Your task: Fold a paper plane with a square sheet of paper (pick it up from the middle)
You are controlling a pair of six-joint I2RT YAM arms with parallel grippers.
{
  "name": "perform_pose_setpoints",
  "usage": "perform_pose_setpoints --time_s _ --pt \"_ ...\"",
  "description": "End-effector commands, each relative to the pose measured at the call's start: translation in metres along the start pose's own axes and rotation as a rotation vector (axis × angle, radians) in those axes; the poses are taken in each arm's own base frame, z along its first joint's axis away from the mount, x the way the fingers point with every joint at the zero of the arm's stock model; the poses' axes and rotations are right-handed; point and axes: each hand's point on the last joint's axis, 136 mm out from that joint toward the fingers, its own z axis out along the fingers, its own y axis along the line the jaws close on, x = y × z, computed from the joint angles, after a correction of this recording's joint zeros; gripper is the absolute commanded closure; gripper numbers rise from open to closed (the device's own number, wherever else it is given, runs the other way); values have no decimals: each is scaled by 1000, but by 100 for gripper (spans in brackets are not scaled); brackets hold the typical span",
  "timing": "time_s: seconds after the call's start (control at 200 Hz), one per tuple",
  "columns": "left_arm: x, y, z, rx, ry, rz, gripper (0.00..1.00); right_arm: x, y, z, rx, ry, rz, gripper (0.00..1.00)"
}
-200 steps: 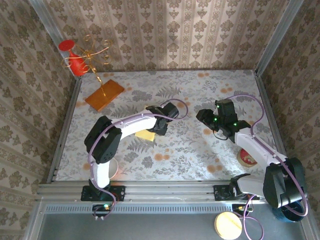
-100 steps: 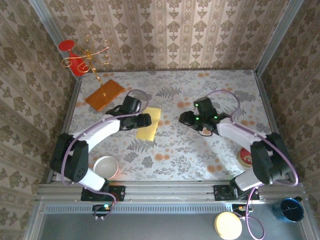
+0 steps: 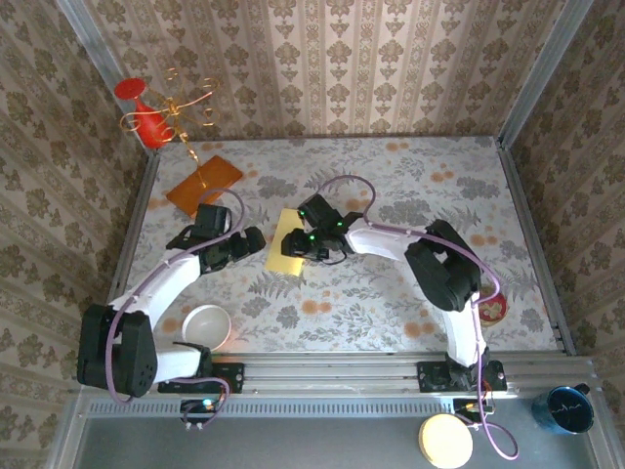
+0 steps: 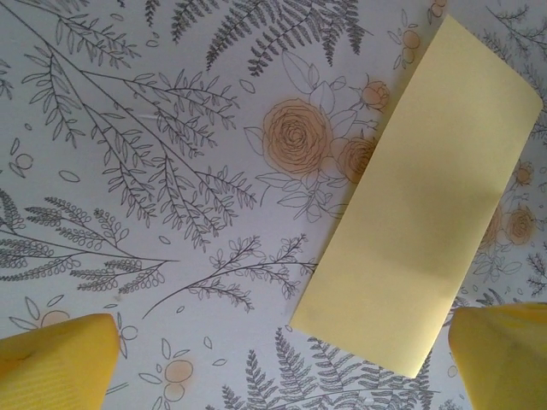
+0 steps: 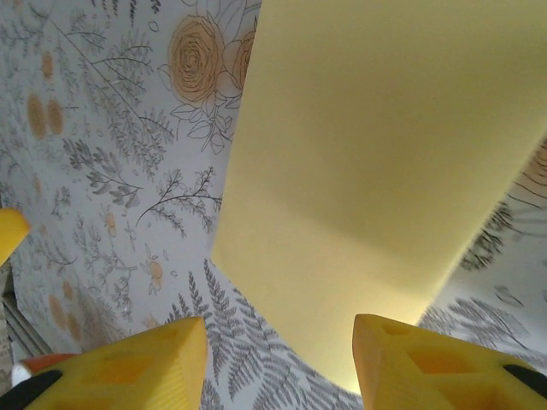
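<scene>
sheet of paper (image 4: 419, 213): folded strip | right pincer (image 5: 278, 325): spread, hiding its edge

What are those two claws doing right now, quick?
Left gripper: open, holding nothing.
Right gripper: open, at the folded yellow paper, not gripping it.

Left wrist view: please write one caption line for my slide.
A narrow rectangle of yellow paper lies flat on the floral table, just ahead of the open left hand.

The folded sheet of paper (image 5: 376, 154) runs off the right wrist view's top and right edges — from above, the right gripper (image 3: 296, 246) covers part of it; left fingers (image 4: 51, 363) are cropped.
</scene>
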Motion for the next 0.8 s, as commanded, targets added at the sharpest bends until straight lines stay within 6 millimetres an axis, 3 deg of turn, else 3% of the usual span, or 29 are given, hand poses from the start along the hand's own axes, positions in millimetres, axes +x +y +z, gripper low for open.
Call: perform_pose_setpoints --time_s 0.0,0.185,0.275,0.41,0.575,0.64,0.795 --pt "8 5 0 1 35 -10 0 6 -8 13 41 55 33 50" --pt "9 -3 2 38 56 16 1 13 -28 26 111 102 21 50" --pt "10 -7 2 58 64 24 1 22 -47 24 162 130 7 51" --pt "12 -15 4 102 83 35 2 40 -78 11 198 186 -24 51" --pt "18 -34 8 167 115 74 1 62 -114 -23 237 243 -111 50" --pt "22 -44 11 185 131 97 1 62 -116 -35 212 232 -107 50" --pt "35 -74 20 226 178 132 0 34 -82 -61 47 65 -27 48"
